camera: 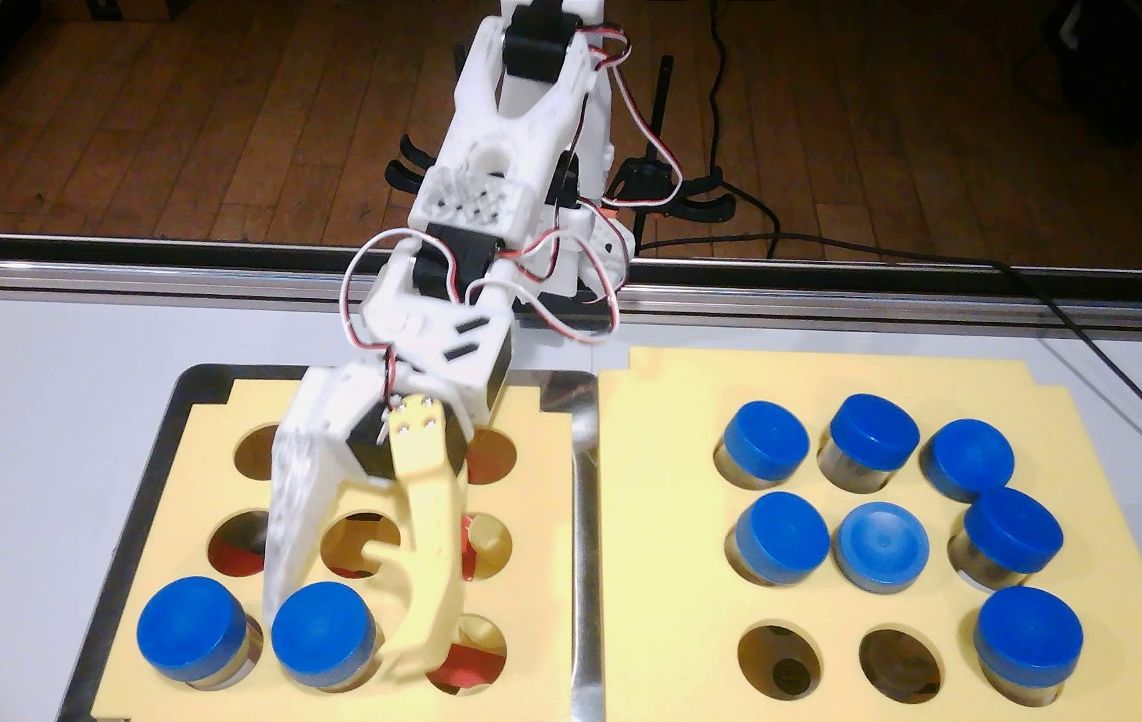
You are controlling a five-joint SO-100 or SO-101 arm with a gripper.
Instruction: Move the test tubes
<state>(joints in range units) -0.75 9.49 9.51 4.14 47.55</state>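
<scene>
Gripper (328, 642) jaws spread wide — straddling the blue-capped vial (323, 645) in the left yellow rack's (207, 430) front row, beside a second vial (192, 642). Right rack (658, 521) holds seven capped vials — two front holes empty

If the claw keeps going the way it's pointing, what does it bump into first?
Probably the blue-capped tube in the middle of the left rack's front row. The open claw points down with one finger on each side of that cap, though from this one view depth is hard to judge.
</scene>
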